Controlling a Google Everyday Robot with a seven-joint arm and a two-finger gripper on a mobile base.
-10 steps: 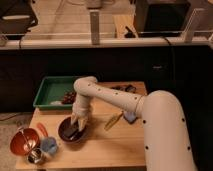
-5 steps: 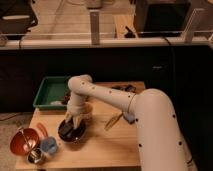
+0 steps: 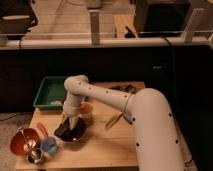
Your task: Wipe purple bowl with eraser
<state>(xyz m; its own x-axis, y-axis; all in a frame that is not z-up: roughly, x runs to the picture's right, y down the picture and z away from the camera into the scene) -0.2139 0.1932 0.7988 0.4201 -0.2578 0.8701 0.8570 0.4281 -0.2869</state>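
Directly below gripper (image 3: 70,123): purple bowl (image 3: 79,134). Gripper inside the rim, pointing down at a slant. At its tip, just to the left: eraser (image 3: 62,129), dark block against bowl's inside. Long axis unclear. Grip state: closed on the eraser.

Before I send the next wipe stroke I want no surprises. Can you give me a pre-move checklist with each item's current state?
1. Gripper at the purple bowl: ok, it points down into the bowl.
2. Eraser held in the gripper: ok, the dark block is between the closed fingertips.
3. Purple bowl upright on the table: ok.
4. Orange-red bowl apart from the purple bowl: ok.
5. Blue cup out of the way: not ok, it sits close beside the purple bowl.
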